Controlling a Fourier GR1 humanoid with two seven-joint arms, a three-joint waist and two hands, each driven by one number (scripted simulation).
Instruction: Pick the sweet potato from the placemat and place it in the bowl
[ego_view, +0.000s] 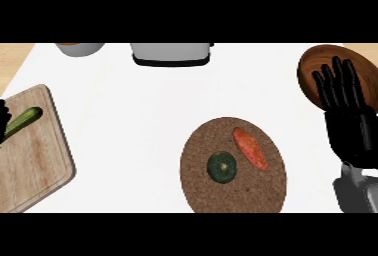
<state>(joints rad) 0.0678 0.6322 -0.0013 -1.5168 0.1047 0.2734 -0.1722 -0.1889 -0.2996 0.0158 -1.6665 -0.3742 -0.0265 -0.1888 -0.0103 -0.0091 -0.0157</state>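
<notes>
Right hand (351, 131) hovers open right of sweet potato (249, 148).

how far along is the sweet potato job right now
Done: nothing yet. The sweet potato lies on the placemat, beside a dark green round item. In hand: nothing. The right hand is open, fingers straight, over the wooden bowl. Left: reach to the placemat, grasp the sweet potato, carry it to the bowl and release it there.
</notes>
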